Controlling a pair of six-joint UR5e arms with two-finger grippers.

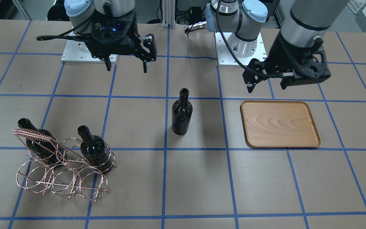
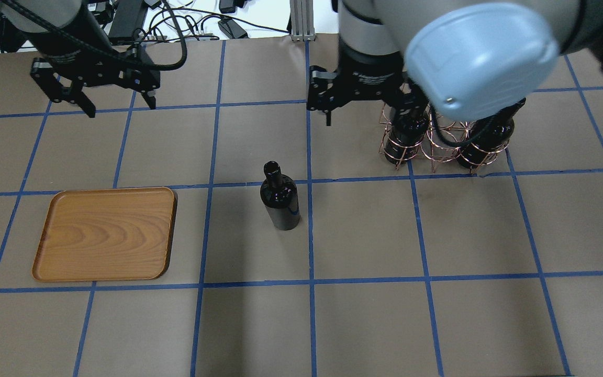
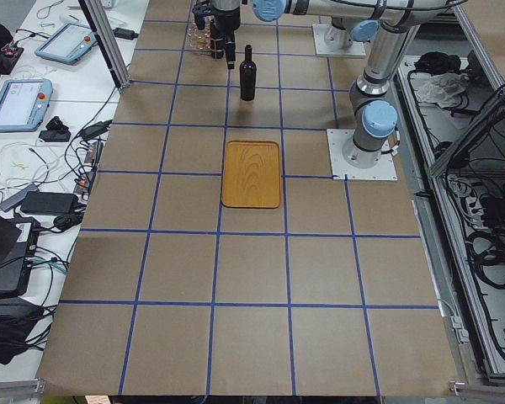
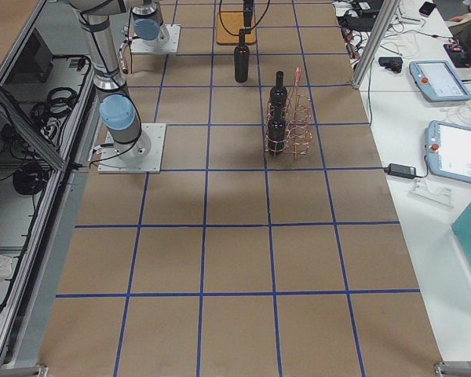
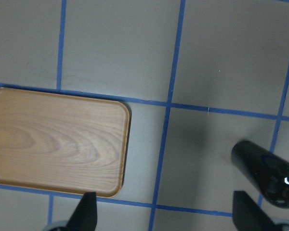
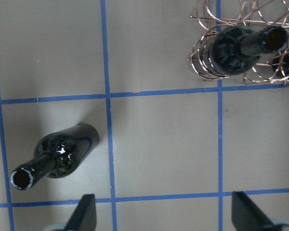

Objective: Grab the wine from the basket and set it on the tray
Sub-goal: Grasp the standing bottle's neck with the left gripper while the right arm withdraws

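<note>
One dark wine bottle (image 1: 181, 114) stands upright on the table's middle, apart from both grippers; it also shows in the overhead view (image 2: 279, 201). Two more bottles (image 1: 38, 143) (image 1: 94, 149) stand in the copper wire basket (image 1: 62, 178). The wooden tray (image 1: 280, 124) lies bare. My left gripper (image 1: 265, 86) hovers open and empty above the table behind the tray. Its wrist view shows the tray (image 5: 58, 142) and the standing bottle (image 5: 265, 173). My right gripper (image 1: 126, 68) hovers open and empty between basket and standing bottle. Its wrist view shows the bottle (image 6: 62, 156) and the basket (image 6: 245, 43).
Brown paper with a blue tape grid covers the table. The arm bases (image 1: 240, 47) stand on metal plates at the robot's edge. Teach pendants (image 4: 436, 78) and cables lie on side benches beyond the table's long edge.
</note>
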